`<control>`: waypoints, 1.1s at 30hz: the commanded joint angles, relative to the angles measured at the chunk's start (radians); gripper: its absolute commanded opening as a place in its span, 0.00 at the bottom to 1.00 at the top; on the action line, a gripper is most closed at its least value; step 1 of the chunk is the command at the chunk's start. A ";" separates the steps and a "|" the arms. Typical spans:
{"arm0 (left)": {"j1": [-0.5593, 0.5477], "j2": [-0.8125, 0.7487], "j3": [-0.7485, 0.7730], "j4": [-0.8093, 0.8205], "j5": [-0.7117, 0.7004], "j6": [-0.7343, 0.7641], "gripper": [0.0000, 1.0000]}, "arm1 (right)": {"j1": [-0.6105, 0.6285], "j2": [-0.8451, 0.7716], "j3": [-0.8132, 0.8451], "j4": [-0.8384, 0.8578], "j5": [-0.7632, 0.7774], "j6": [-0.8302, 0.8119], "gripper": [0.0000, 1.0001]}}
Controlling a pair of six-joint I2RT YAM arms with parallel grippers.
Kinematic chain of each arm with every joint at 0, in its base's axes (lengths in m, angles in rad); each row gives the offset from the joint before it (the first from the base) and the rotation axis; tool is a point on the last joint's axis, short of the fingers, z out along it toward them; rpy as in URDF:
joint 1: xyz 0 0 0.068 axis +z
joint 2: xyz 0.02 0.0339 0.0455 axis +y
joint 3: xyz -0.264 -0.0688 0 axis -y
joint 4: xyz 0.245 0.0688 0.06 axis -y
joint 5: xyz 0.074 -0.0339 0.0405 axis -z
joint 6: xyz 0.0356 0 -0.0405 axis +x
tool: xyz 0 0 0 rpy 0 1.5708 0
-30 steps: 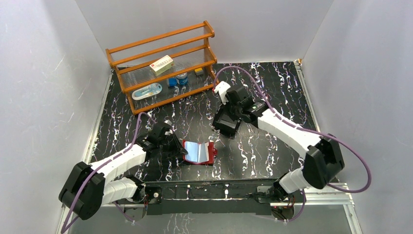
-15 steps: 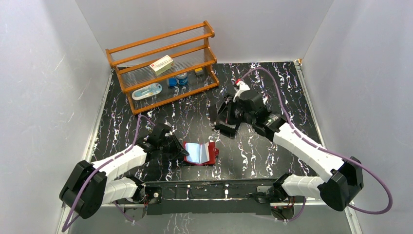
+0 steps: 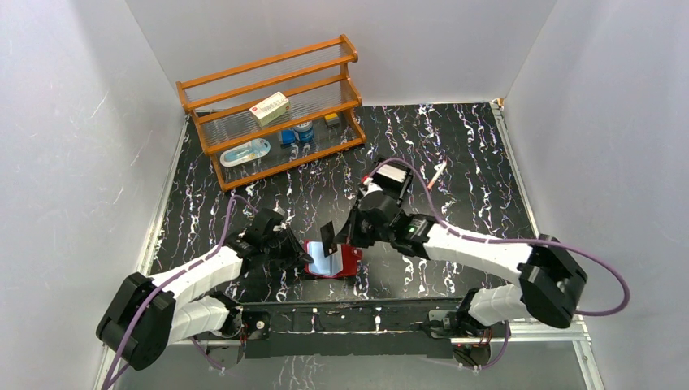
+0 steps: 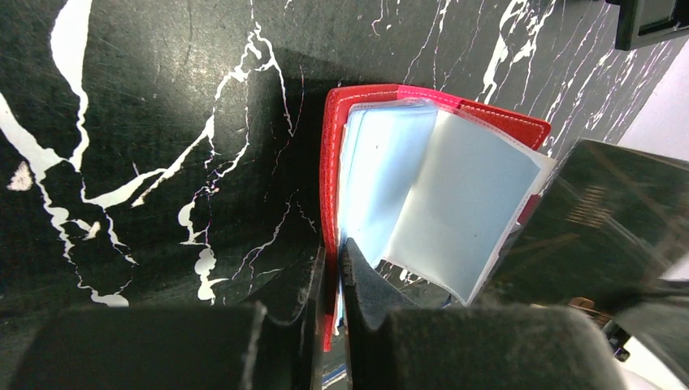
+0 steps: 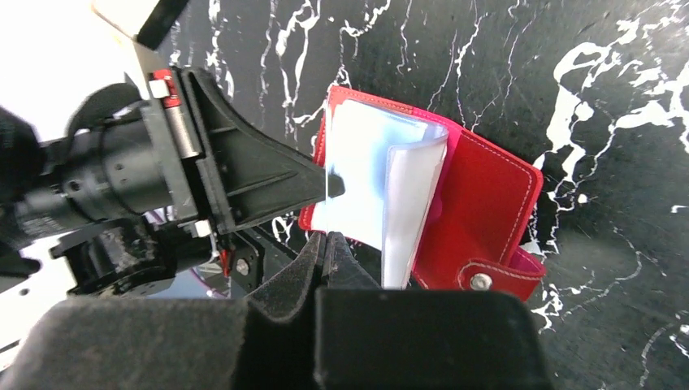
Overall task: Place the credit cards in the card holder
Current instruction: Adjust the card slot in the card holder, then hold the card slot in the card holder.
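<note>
Card holder [image 3: 351, 257] lies open, left gripper [image 4: 331, 260] pinching its edge, right gripper [image 5: 327, 244] clamping a dark card [image 3: 327, 237] over it.

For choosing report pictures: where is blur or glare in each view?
Top external: sharp, evenly lit; clear sleeves of the card holder shine pale. Left wrist: the left hand is dark and blurred, the dark card at the right soft. Right wrist: the right hand is out of focus; the top left corner is washed out white.

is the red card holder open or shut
Open: the card holder lies spread, clear sleeves fanned up, snap tab undone.
</note>
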 commanded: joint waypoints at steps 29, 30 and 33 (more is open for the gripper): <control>0.001 -0.053 -0.050 -0.089 -0.012 0.036 0.33 | 0.042 0.039 -0.251 0.346 -0.009 0.104 0.00; 0.001 -0.056 -0.053 -0.091 -0.014 0.034 0.35 | 0.039 0.039 -0.260 0.358 -0.013 0.111 0.00; 0.001 -0.068 -0.057 -0.090 -0.015 0.031 0.35 | 0.031 0.038 -0.282 0.386 -0.030 0.129 0.00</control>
